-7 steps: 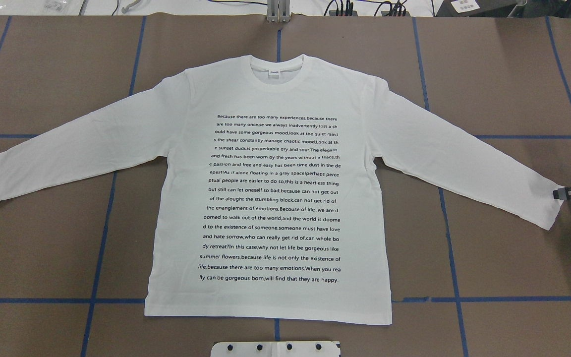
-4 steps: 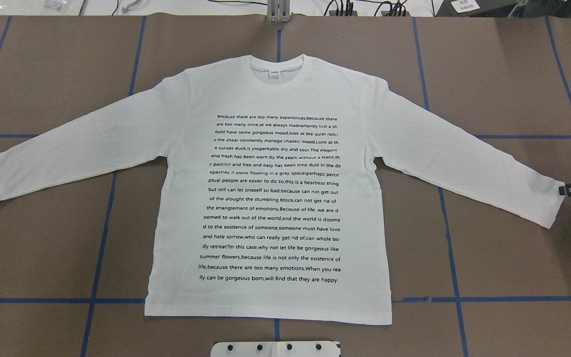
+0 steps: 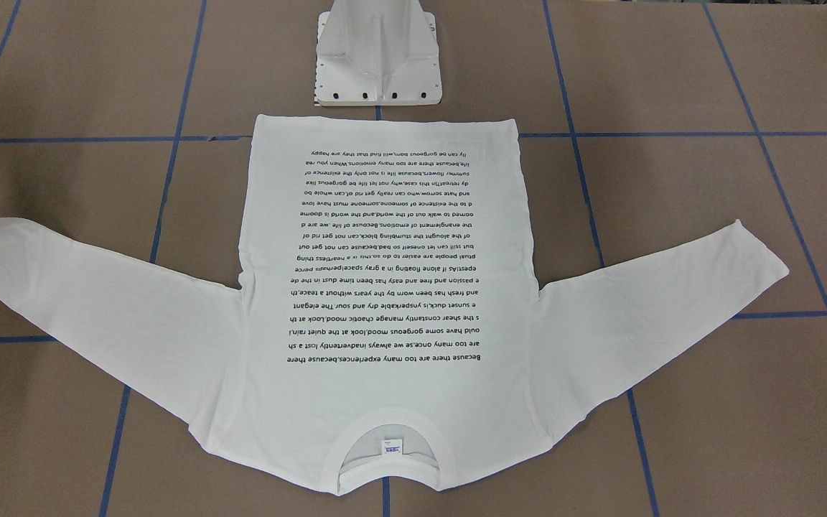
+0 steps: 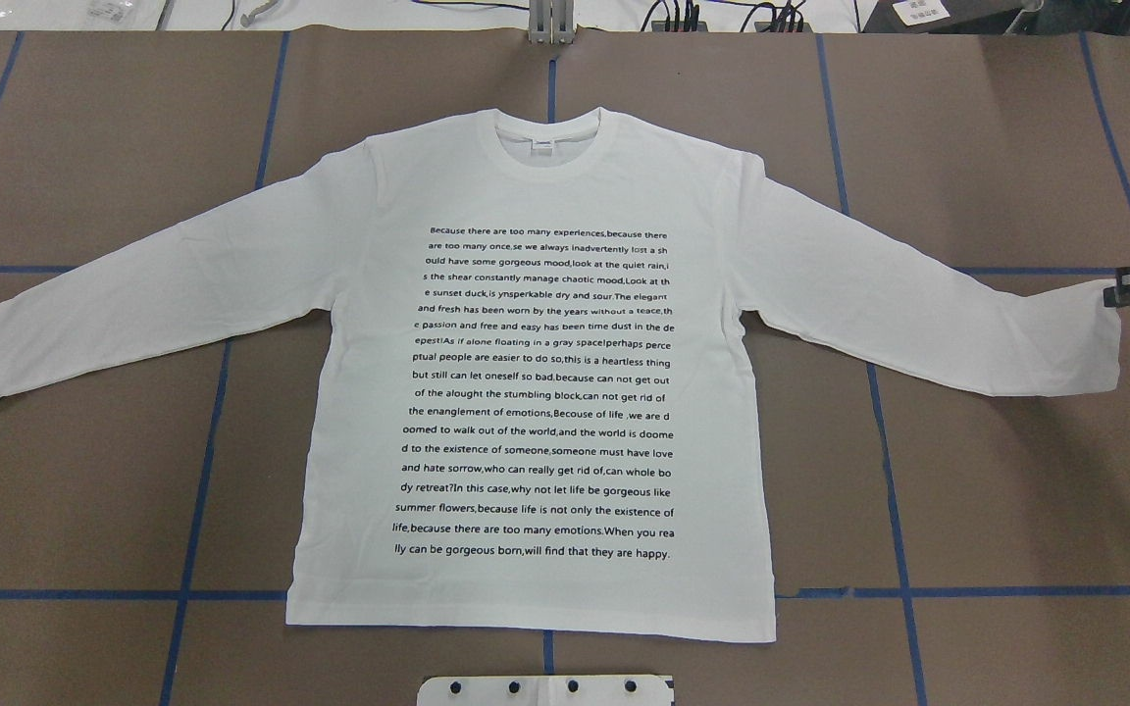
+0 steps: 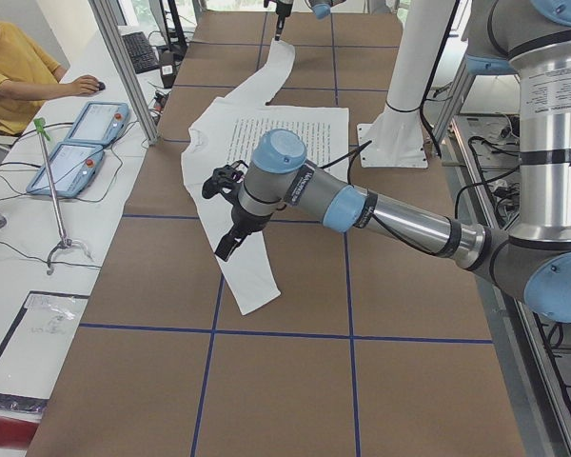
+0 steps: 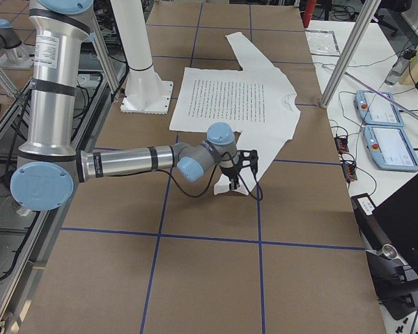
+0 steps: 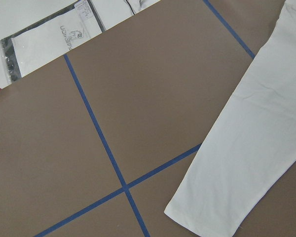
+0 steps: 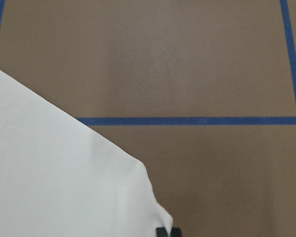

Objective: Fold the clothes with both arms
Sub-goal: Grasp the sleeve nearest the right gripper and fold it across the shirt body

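— Where's the white long-sleeved T-shirt (image 4: 526, 422)?
— Flat in the middle of the counter (image 4: 1016, 510), print up. The collar (image 4: 555, 162) points toward the operators' edge, the hem lies by the white pedestal base (image 3: 379, 64), and both sleeves are spread wide.
— And the right hand (image 4: 1124, 291)?
— At the counter's right end, pinching the corner of that sleeve's cuff (image 4: 1106, 343). The cloth gathers up to its fingertips.
— The left hand (image 5: 225, 248)?
— It hangs over the other sleeve (image 5: 252, 286) near the left end. Spread or pressed together, I can't tell from here.
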